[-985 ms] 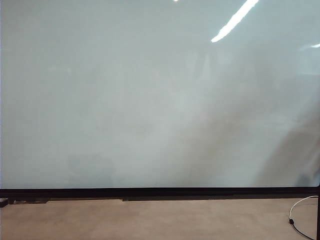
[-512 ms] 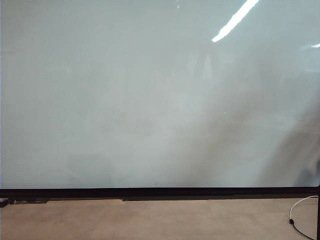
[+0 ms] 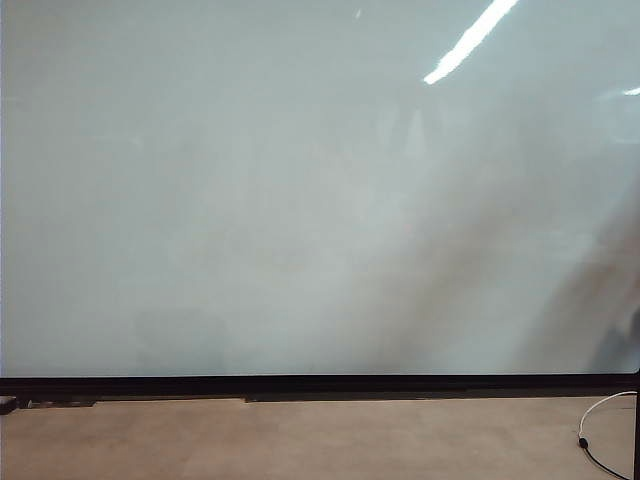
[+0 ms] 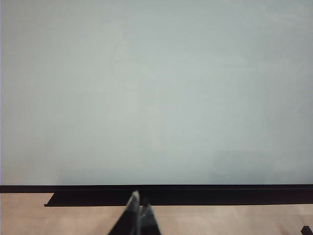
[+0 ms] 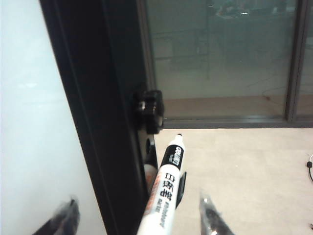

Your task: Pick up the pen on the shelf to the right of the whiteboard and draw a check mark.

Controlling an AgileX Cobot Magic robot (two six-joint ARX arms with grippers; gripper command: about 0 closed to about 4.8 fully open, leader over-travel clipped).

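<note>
The whiteboard point(image 3: 300, 200) fills the exterior view, and neither gripper shows there. No check mark is in view. In the right wrist view the pen point(image 5: 164, 193), white with black print and a dark tip, stands on a small black holder point(image 5: 180, 188) beside the board's black side frame point(image 5: 93, 98). My right gripper point(image 5: 138, 211) is open, with one finger point(image 5: 68, 215) in front of the whiteboard point(image 5: 29, 122) and the other point(image 5: 208, 210) beyond the pen. The pen's barrel lies between them, untouched. My left gripper point(image 4: 138, 203) is shut and empty, low in front of the whiteboard point(image 4: 156, 88).
A black ledge point(image 4: 171, 197) runs under the board's bottom frame. A black clamp point(image 5: 150, 110) sits on the side frame above the pen. A white cable point(image 3: 600, 420) lies on the tan floor at the right. A glass wall point(image 5: 220, 58) stands behind.
</note>
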